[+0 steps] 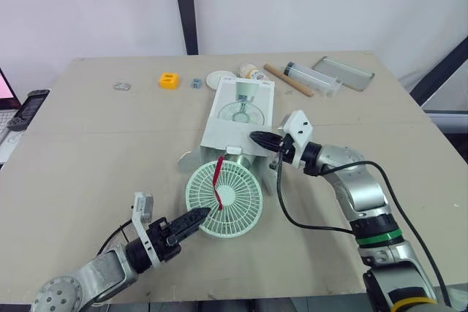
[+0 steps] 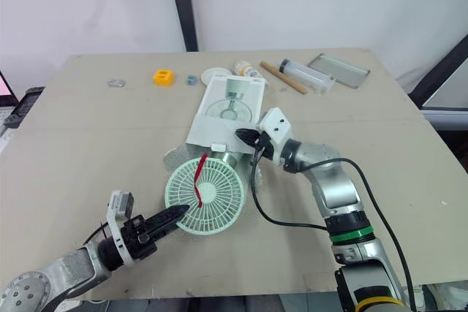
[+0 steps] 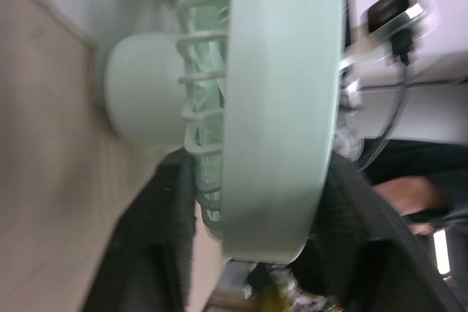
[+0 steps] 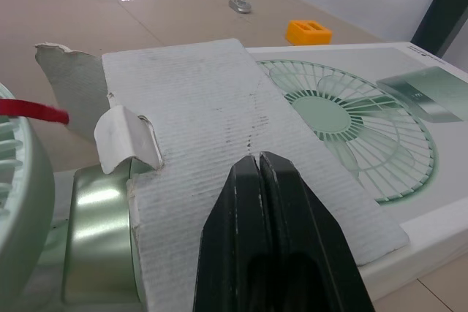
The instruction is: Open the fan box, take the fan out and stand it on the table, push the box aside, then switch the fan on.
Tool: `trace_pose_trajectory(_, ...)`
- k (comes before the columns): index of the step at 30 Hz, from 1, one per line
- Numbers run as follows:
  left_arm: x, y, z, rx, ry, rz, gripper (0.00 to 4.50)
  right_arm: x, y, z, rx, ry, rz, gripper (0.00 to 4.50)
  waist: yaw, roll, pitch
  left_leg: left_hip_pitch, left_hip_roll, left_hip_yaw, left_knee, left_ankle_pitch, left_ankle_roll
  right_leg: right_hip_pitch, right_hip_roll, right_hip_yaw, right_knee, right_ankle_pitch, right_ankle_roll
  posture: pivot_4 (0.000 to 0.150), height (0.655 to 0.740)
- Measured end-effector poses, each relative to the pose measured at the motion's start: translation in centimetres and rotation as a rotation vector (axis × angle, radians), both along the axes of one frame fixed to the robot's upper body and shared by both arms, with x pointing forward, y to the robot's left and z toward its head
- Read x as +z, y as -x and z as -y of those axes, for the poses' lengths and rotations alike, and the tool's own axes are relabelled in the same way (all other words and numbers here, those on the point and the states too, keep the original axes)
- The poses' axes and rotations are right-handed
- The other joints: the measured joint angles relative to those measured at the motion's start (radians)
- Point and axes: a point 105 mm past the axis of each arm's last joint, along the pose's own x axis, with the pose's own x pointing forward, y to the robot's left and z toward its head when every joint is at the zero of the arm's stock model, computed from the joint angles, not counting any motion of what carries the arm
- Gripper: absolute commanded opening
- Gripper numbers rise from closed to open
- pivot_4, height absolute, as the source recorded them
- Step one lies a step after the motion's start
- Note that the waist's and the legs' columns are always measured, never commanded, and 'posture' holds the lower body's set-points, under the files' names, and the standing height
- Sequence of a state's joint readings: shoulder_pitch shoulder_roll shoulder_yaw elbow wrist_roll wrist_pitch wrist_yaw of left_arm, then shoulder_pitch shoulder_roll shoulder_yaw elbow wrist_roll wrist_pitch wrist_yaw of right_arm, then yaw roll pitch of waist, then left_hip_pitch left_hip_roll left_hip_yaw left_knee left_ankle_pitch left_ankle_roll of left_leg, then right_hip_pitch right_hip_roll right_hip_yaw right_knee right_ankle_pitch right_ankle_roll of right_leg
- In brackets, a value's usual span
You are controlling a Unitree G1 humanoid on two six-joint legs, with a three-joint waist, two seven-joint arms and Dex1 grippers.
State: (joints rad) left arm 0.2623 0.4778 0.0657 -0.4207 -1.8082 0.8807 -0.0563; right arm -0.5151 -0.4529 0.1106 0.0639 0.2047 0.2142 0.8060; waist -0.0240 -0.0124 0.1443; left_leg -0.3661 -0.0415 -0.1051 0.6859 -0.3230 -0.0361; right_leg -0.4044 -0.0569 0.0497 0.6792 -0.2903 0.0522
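Through the head camera I see the fan box [image 1: 241,111] lying flat near the middle of the surface [image 1: 88,151], its open end facing the near edge. The fan [image 1: 234,199] lies just outside that opening with its grille facing up and a red strap [image 1: 217,177] across it. My left tool [image 1: 197,218] meets the fan's rim on the near-left side. My right tool [image 1: 257,139] sits at the box's open end. An orange block [image 1: 169,80] and a metal tray [image 1: 344,72] lie along the far edge.

In the left wrist view the black fingers [image 3: 168,202] sit on either side of the fan's pale green rim [image 3: 278,107], so this tool is grasping the fan.

In the right wrist view that tool is clenched, its fingers [image 4: 248,202] pressed together with nothing between them. They sit over the box's opened flap [image 4: 212,107]. I cannot tell whether they touch it.
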Motion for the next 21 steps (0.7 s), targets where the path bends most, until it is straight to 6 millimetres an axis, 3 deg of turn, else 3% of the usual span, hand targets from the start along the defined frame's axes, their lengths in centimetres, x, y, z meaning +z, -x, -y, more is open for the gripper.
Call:
trace_pose_trajectory(3,-0.7,0.3,-0.2,-0.049,-0.096,0.02,4.33,0.0,0.0,0.0,0.003,-0.001,0.0,0.0,0.0,0.0,0.0,0.0,0.0,0.0,0.0,0.0,0.0,0.0,0.0,0.0,0.0,0.0,0.0,0.15,0.74)
trace_pose_trajectory(4,-0.8,0.3,-0.2,-0.049,-0.101,0.021,4.43,0.0,-0.1,0.0,0.003,-0.002,-0.001,0.0,0.0,0.0,0.0,0.0,0.0,0.0,0.0,0.0,0.0,0.0,0.0,0.0,0.0,0.0,0.0,0.15,0.74)
trace_pose_trajectory(12,-0.4,0.8,-2.7,-0.151,-0.26,0.105,4.43,0.1,0.1,-0.1,0.045,-0.044,-0.022,0.0,-0.001,0.002,0.001,0.0,0.0,0.0,-0.002,0.0,0.0,-0.001,0.0,0.0,0.0,0.0,0.0,0.15,0.74)
trace_pose_trajectory(21,3.8,0.4,-5.7,-0.226,-0.395,0.333,4.43,0.4,0.5,0.4,0.096,-0.085,-0.046,0.0,-0.002,0.004,0.003,-0.001,0.0,0.0,-0.006,0.0,0.0,-0.003,0.0,0.0,-0.003,0.0,-0.001,0.15,0.74)
